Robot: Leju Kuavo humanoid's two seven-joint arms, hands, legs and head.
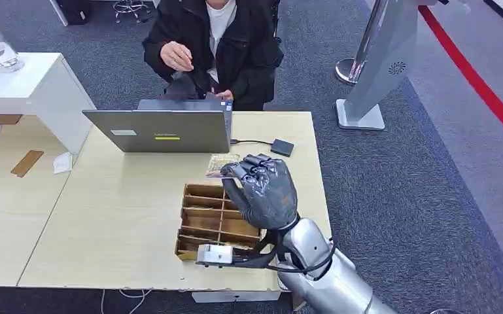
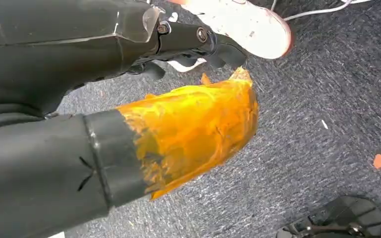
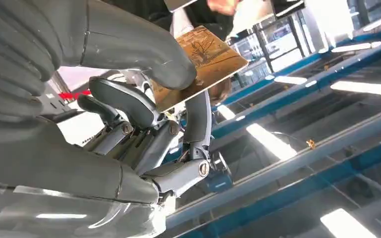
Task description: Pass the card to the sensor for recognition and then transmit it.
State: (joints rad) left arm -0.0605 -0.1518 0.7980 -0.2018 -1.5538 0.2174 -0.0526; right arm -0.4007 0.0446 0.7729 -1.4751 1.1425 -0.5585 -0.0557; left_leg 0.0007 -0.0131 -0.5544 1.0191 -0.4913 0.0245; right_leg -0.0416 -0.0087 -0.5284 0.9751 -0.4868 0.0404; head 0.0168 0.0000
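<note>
My right hand point(image 1: 263, 190) hovers above the wooden compartment box point(image 1: 204, 222) and pinches a brownish printed card point(image 1: 219, 165) at its fingertips. In the right wrist view the thick grey thumb point(image 3: 143, 54) presses the card point(image 3: 210, 57) against the darker fingers point(image 3: 198, 114), and the card juts out past them. The sensor, a small black pad point(image 1: 282, 148), lies on the table behind and to the right of the card, wired to the laptop point(image 1: 160, 131). My left hand point(image 2: 188, 37) hangs down by the floor, fingers loosely stretched, holding nothing.
A person in a black jacket point(image 1: 212, 46) sits behind the laptop, one hand raised. The light wooden table point(image 1: 104, 216) has bare room left of the box. A white cabinet point(image 1: 36, 91) stands at the left, and a grey kiosk base point(image 1: 361, 114) at the right.
</note>
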